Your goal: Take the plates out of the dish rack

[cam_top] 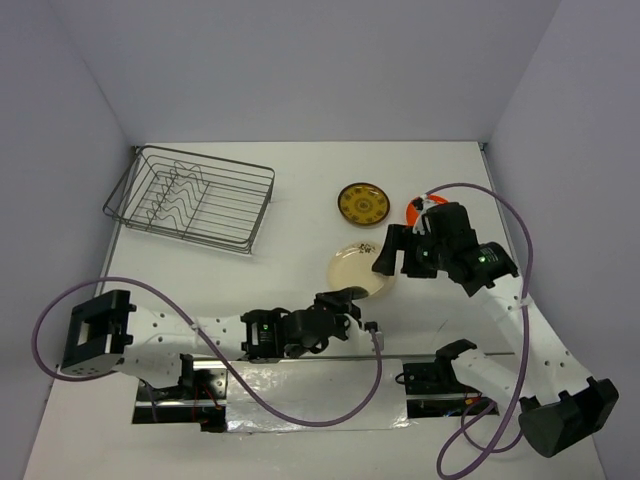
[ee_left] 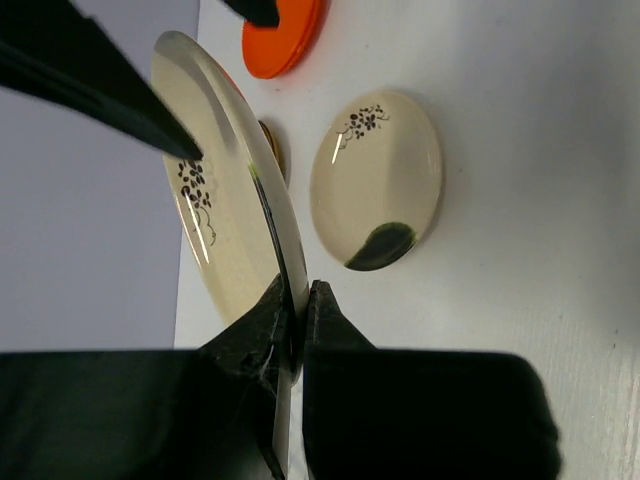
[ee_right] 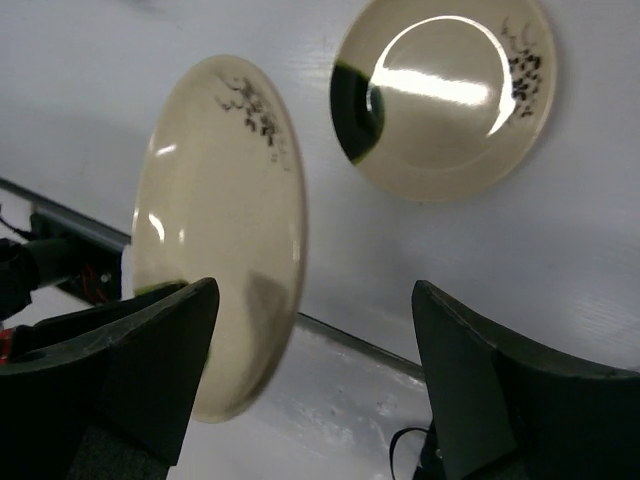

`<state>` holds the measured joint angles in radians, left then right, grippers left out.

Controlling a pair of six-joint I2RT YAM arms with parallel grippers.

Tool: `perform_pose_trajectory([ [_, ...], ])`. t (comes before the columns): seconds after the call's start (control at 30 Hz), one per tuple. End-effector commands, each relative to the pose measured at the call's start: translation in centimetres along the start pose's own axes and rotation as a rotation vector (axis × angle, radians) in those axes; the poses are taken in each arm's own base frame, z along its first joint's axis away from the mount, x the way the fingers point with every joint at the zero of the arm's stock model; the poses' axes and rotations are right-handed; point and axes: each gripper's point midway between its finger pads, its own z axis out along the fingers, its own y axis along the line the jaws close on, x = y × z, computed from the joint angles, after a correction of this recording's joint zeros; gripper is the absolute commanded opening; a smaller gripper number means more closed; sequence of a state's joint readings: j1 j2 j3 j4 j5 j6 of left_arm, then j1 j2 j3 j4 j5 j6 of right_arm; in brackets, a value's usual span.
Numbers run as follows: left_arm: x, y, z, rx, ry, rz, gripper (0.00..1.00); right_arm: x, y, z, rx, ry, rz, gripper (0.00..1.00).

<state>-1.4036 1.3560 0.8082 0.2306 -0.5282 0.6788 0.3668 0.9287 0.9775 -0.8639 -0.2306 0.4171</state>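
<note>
Your left gripper is pinched tight on the rim of a beige plate, held tilted, face up, over the tabletop's near middle. Your right gripper is spread wide, straddling it without clamping. A second beige plate lies flat close by, with the orange plate and yellow plate beyond. The dish rack sits in the far-left corner.

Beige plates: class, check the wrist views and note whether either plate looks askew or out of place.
One beige plate is held tilted, face up, pinched at its rim by the left end effector, while the other beige plate lies flat on the table. No chips or spills show.
</note>
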Motion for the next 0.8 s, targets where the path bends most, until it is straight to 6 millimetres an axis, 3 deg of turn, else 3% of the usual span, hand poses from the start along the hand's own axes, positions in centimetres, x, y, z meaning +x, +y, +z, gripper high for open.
perform_pose_trajectory([
  [0.0, -1.5, 1.2, 0.8, -0.064, -0.013, 0.041, 0.0, 0.2, 3.3, 0.4, -0.202, 0.005, -0.043, 0.84],
  [0.03, -1.2, 0.9, 1.1, -0.065, -0.002, 0.045, 0.0, 0.1, 3.5, 0.8, -0.223, -0.008, -0.04, 0.67],
  [0.1, -1.3, 1.1, 1.3, -0.085, 0.0, 0.035, 0.18, -0.3, 3.7, 0.8, -0.232, -0.038, -0.035, 0.43],
  [0.13, -0.9, 1.8, 1.1, -0.131, 0.025, 0.024, 0.26, -0.4, 3.3, 0.9, -0.212, -0.051, -0.017, 0.0],
  [0.2, -0.4, 3.5, 0.9, -0.246, 0.051, -0.015, 0.53, -1.0, 2.4, 1.0, -0.155, -0.087, 0.004, 0.0],
  [0.23, -0.1, 4.0, 0.7, -0.282, 0.07, -0.026, 0.96, -1.3, 2.2, 1.0, -0.144, -0.097, 0.009, 0.0],
  [0.33, 1.3, 5.1, -0.1, -0.357, 0.168, -0.091, 0.99, -2.4, 0.2, 1.5, -0.079, -0.145, 0.062, 0.0],
  [0.4, 1.5, 6.6, -1.2, -0.43, 0.226, -0.234, 1.0, -4.0, -2.1, 2.0, -0.02, -0.212, 0.122, 0.0],
  [0.47, 2.6, 7.4, -2.6, -0.448, 0.327, -0.293, 0.99, -4.2, -4.1, 2.8, 0.001, -0.234, 0.185, 0.0],
  [0.5, 2.8, 7.2, -3.2, -0.462, 0.329, -0.442, 1.0, -5.2, -4.1, 3.2, -0.023, -0.272, 0.186, 0.0],
  [0.63, 5.0, 8.1, -6.8, -0.501, 0.441, -0.702, 0.99, -4.8, -5.9, 5.6, 0.001, -0.24, 0.211, 0.0],
  [0.67, 6.6, 8.0, -8.0, -0.522, 0.496, -0.752, 1.0, -4.7, -6.1, 6.2, 0.005, -0.227, 0.213, 0.0],
  [0.77, 8.4, 8.6, -10.5, -0.518, 0.511, -0.912, 0.99, -4.0, -6.9, 8.2, 0.005, -0.185, 0.228, 0.01],
])
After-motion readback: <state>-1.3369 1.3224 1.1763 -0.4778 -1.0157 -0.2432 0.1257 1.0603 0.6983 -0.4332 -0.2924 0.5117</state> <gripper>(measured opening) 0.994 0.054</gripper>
